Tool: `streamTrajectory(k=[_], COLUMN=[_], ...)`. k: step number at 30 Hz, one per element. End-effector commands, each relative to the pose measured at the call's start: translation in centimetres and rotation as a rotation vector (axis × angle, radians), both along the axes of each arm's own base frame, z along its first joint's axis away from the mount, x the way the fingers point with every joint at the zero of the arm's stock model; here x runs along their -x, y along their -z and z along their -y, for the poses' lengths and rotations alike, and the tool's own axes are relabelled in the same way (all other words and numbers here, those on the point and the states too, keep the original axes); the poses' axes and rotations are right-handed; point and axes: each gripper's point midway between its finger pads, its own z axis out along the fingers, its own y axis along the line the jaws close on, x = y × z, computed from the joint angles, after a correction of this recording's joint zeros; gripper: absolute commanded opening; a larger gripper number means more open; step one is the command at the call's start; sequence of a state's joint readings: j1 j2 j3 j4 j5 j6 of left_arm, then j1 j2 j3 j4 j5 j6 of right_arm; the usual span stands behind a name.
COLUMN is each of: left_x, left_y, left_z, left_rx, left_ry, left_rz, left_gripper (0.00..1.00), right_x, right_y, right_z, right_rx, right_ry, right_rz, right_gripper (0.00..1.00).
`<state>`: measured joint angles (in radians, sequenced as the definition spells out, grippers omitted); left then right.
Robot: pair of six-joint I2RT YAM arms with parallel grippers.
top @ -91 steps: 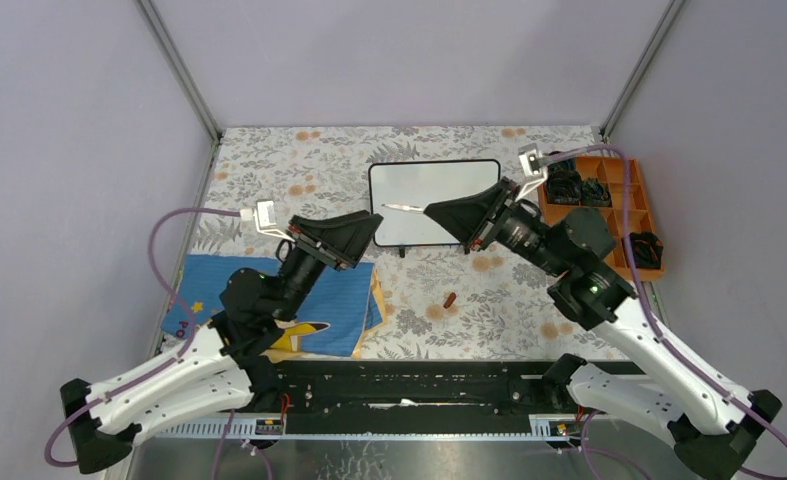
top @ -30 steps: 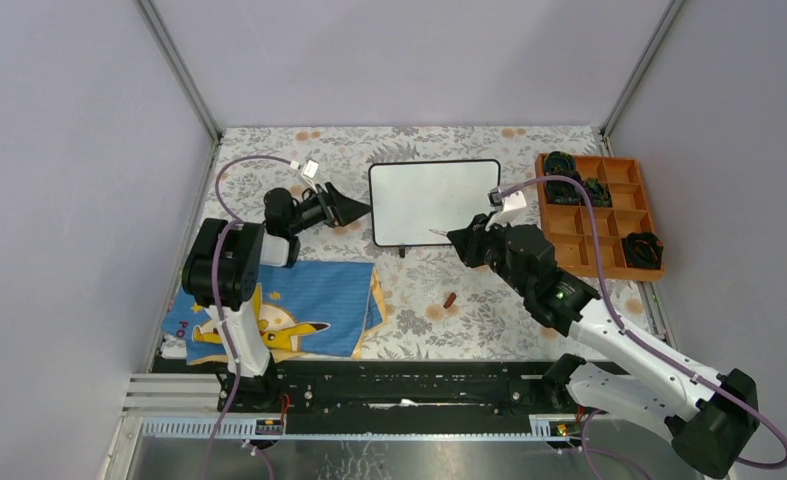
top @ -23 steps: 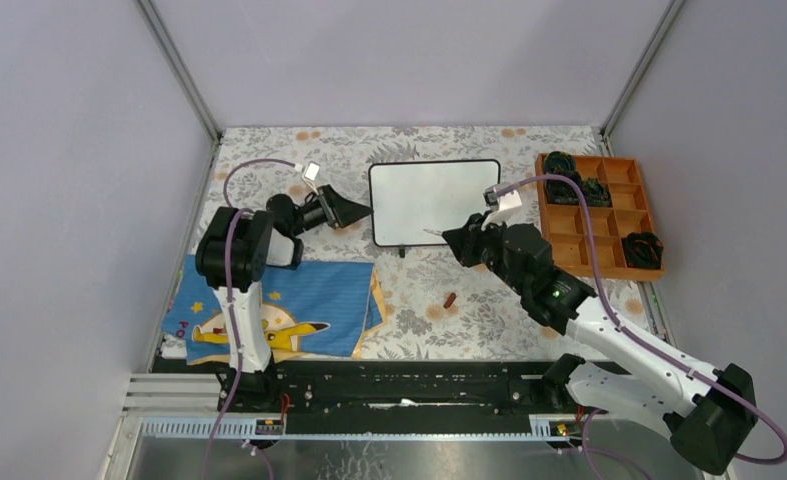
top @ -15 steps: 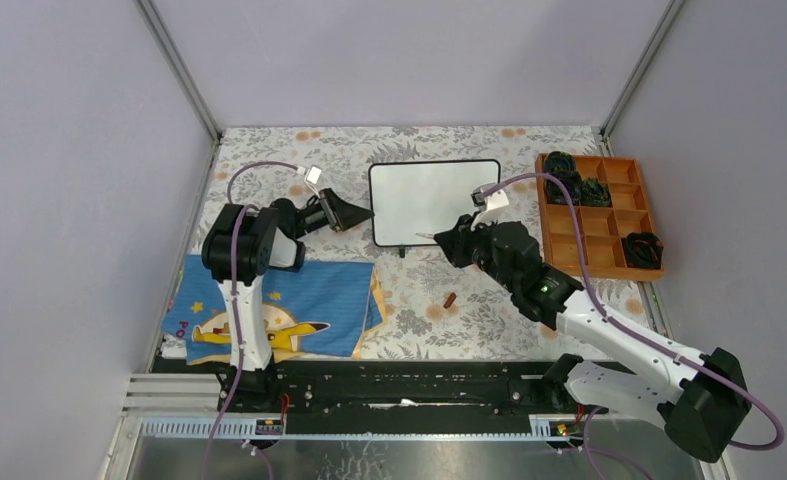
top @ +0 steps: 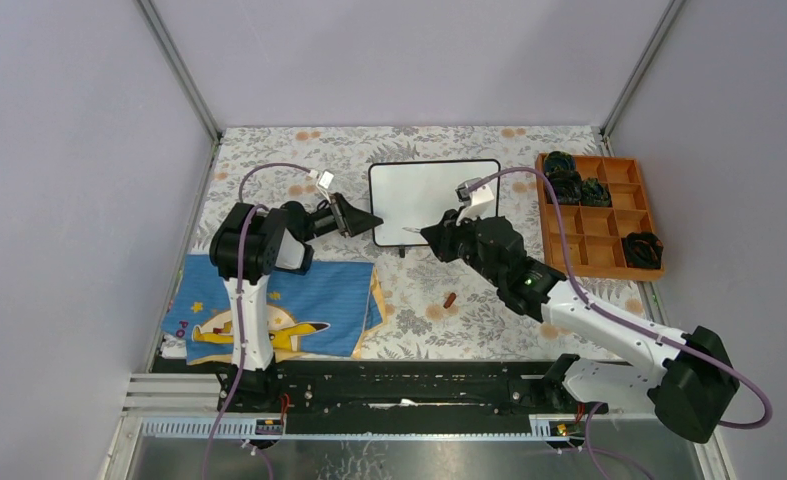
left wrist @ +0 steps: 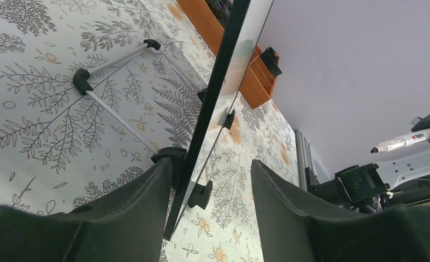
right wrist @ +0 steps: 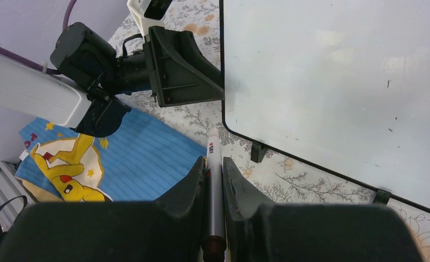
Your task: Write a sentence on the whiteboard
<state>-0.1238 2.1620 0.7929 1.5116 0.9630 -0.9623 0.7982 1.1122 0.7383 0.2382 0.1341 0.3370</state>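
Observation:
The whiteboard stands at the table's middle back, white with a thin black frame and small feet. Its face is blank apart from a few specks, and the sentence does not show. My left gripper is open, with its jaws either side of the board's left edge near the lower corner. My right gripper is shut on a white marker. The marker's tip points at the board's lower left corner, just off the board.
A small reddish-brown cap lies on the floral tablecloth in front of the board. A blue cartoon cloth lies at the front left. An orange compartment tray with dark items stands at the right.
My left gripper has moved right until its jaws straddle the board's left edge. My right gripper has carried the marker left along the board's lower edge.

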Motion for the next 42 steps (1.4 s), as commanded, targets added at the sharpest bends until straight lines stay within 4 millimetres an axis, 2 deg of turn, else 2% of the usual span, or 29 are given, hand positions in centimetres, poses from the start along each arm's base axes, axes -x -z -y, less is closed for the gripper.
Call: streamTrajectory(k=[1, 6, 12, 19, 26, 31, 34, 39, 42], left_x=[-0.1, -0.1, 0.4, 1.3, 2.0, 3.1, 3.1, 2.9, 2.4], left_y=[-1.3, -1.2, -1.1, -0.3, -0.4, 0.2, 0.4, 0.2, -0.6], left_z=[0.2, 0.2, 0.2, 0.1, 0.3, 1.2, 1.3, 1.2, 0.9], left_rx=[-0.01, -0.012, -0.022, -0.045, -0.086, -0.137, -0.155, -0.143, -0.113], left_ry=[0.004, -0.003, -0.016, -0.027, -0.024, -0.004, -0.005, -0.019, -0.038], left_rz=[0.133, 0.132, 0.139, 0.122, 0.136, 0.135, 0.134, 0.131, 0.136], left_gripper=[0.6, 0.5, 0.43, 0.38, 0.3, 0.28, 0.32, 0.54, 0.59], right_x=[-1.5, -2.2, -2.1, -1.4, -0.8, -0.6, -0.5, -0.4, -0.3], right_y=[-4.0, -4.1, -4.1, -3.4, -3.2, -2.9, -2.9, -3.1, -3.1], right_z=[-1.0, -1.4, -1.4, -0.4, 0.6, 0.8, 0.9, 1.2, 1.4], right_rx=[-0.072, -0.07, -0.072, -0.067, -0.065, -0.069, -0.072, -0.066, -0.061], right_ry=[0.035, 0.052, 0.052, 0.063, 0.077, 0.079, 0.079, 0.081, 0.085], right_rz=[0.096, 0.101, 0.103, 0.096, 0.1, 0.099, 0.099, 0.104, 0.107], right_gripper=[0.0, 0.0, 0.0, 0.0, 0.0, 0.0, 0.0, 0.0, 0.0])
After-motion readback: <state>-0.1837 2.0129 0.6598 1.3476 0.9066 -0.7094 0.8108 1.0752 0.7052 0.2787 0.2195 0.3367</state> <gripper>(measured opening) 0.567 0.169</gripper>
